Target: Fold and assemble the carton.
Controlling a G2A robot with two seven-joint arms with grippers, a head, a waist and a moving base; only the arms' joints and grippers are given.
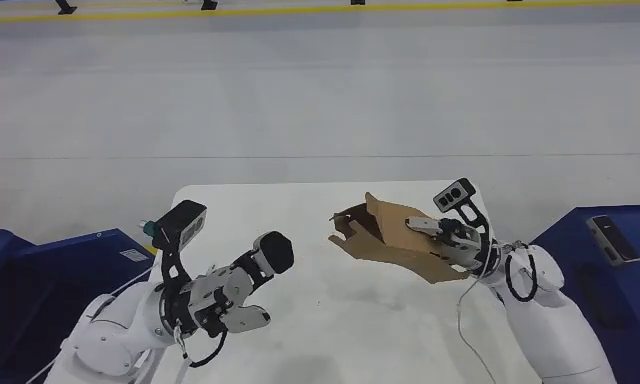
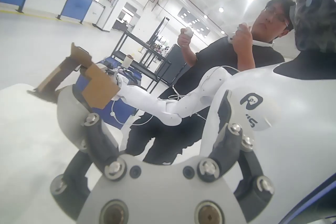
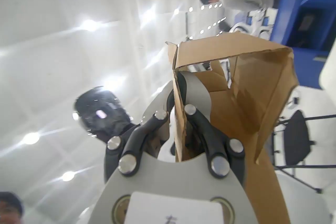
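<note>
My right pincer is clamped on one wall of the brown carton, with the cardboard pinched between its two fingers. It holds the carton over the right half of the white table. In the left wrist view the carton's far end is held up in the air, clear of the table top. My left pincer is spread apart and holds nothing, well apart from the carton over the table's left half. The carton is only partly opened: a skewed sleeve with loose flaps at the ends. Its long axis runs from my right pincer out toward the middle of the table, and the open mouth points away from my right wrist. I judge the step in hand to be squaring the sleeve up. To do it well, I would hold the right grip firm and low on that wall as an anchor. I would bring the left pincer in from the table's middle against the opposite wall and push gently across the long axis, so the creases bend and not the panels. One risk is the thin wall tearing at the pinch.
</note>
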